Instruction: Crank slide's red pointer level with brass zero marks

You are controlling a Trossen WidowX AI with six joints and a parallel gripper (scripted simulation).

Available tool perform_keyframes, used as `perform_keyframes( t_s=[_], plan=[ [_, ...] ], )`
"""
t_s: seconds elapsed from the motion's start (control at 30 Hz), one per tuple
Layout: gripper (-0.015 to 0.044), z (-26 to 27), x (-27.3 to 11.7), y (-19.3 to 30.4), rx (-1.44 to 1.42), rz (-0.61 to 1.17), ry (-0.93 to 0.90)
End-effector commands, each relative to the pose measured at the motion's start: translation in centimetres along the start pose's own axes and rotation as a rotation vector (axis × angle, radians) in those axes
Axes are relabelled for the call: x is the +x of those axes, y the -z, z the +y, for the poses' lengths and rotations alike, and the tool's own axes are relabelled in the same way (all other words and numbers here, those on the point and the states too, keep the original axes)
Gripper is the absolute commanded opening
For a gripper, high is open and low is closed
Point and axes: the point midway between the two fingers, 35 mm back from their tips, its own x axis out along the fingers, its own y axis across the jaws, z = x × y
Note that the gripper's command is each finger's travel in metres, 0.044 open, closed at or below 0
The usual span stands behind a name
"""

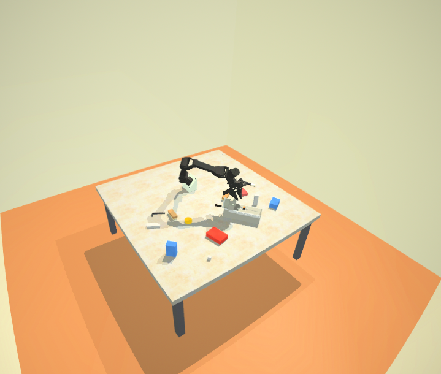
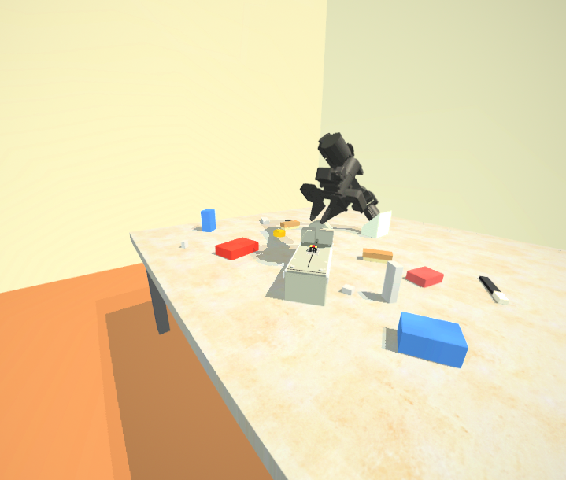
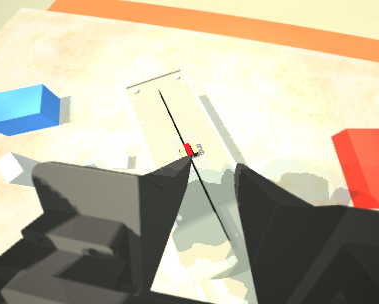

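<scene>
Apparently the job may be close to its finish, though the pictures cannot settle it. The machine [image 1: 241, 217] [image 2: 305, 288] [image 3: 152, 115] stands on the table [image 1: 196, 278] [image 2: 324, 413] [image 3: 87, 60], and its red pointer [image 2: 313, 247] [image 3: 188, 149] sits on the slide, over a thin dark slot [image 2: 309, 260] [image 3: 170, 113]. Small yellow patches, likely the brass marks, show at either side of the pointer; whether all three are exactly level is too fine to tell. The black handle [image 1: 218, 205] pokes out beside the machine's end, with no finger on it, so the letting-go condition is met for now. If the pointer proves off, a fine turn of the crank remains.

The gripper [image 1: 232, 197] [image 2: 316, 221] [image 3: 212, 165] hangs above that end, its jaws partly apart with nothing between them.

The machine is a long, boxy body with smooth, pale grey-green flat sides. The fingers are matt black wedges narrowing to points, and the tabletop has a cream, stone-like mottling. Nearby, a red block [image 1: 216, 234] [image 2: 236, 249] [image 3: 369, 165] looks plain and square-edged.
</scene>
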Motion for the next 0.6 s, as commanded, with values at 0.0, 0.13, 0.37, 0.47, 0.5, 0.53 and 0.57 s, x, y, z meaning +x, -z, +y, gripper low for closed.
perform_keyframes(
  t_s=[0.0, 0.13, 0.37, 0.47, 0.5, 0.53, 0.57],
  plan=[
    [0.0046, 0.01, 0.00, 0.00, 0.000, 0.000, -0.001],
    [0.0000, 0.01, 0.00, 0.00, 0.000, 0.000, -0.001],
    [0.0000, 0.01, 0.00, 0.00, 0.000, 0.000, -0.001],
    [0.0000, 0.02, 0.00, 0.00, 0.000, 0.000, -0.001],
    [0.0000, 0.02, 0.00, 0.00, 0.000, 0.000, -0.001],
    [0.0000, 0.02, 0.00, 0.00, 0.000, 0.000, -0.001],
    [0.0000, 0.02, 0.00, 0.00, 0.000, 0.000, -0.001]
  ],
)
